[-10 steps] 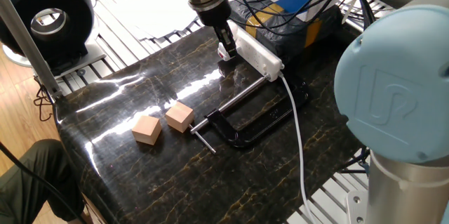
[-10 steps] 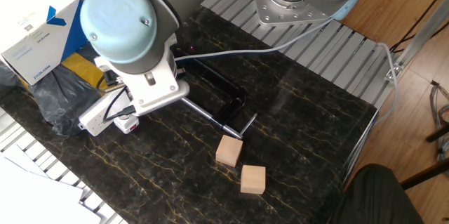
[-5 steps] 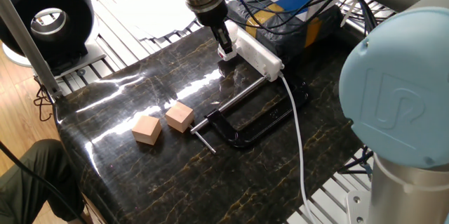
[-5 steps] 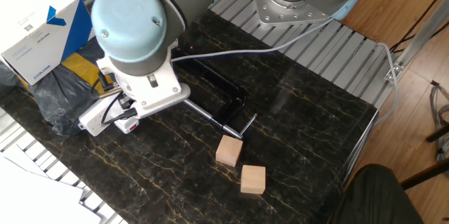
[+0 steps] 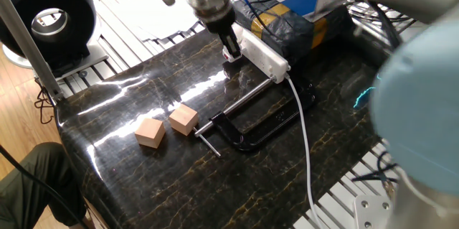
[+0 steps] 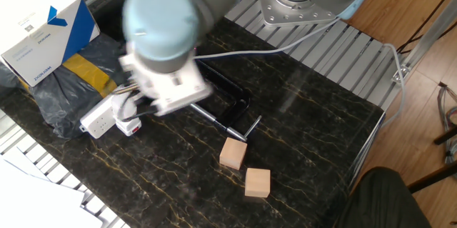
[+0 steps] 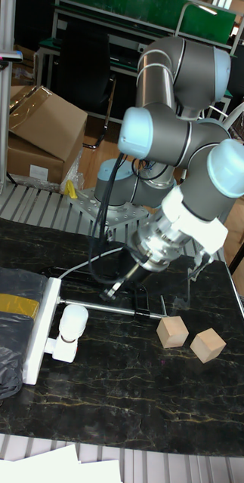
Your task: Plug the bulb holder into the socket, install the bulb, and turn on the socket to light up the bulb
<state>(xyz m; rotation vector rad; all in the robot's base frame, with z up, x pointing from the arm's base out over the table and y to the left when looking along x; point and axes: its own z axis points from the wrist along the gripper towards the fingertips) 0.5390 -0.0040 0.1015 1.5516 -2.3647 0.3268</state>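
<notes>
The white socket (image 5: 262,54) lies along the far edge of the dark table; it also shows as the socket (image 7: 40,332) in the tall view. There the bulb holder (image 7: 60,347) sits against its side, with the white bulb (image 7: 75,318) fitted in it. A red mark shows on the holder (image 6: 129,126). My gripper (image 5: 232,48) hangs just over that end of the strip and the holder (image 5: 231,57). Its dark fingers stand close together with nothing between them. In the tall view the gripper (image 7: 115,290) is apart from the bulb, up and to its right.
Two tan wooden cubes (image 5: 150,132) (image 5: 183,120) sit near the table's middle. A black C-clamp (image 5: 247,125) lies beside them, and the socket's white cable (image 5: 303,132) runs across it. A black bag (image 5: 290,28) and a white-and-blue box (image 6: 36,17) stand behind the socket.
The arm's upper joints have swung sideways and are blurred now. The gripper tip has stayed at almost the same spot by the socket's end. Cubes, clamp and socket have not moved.
</notes>
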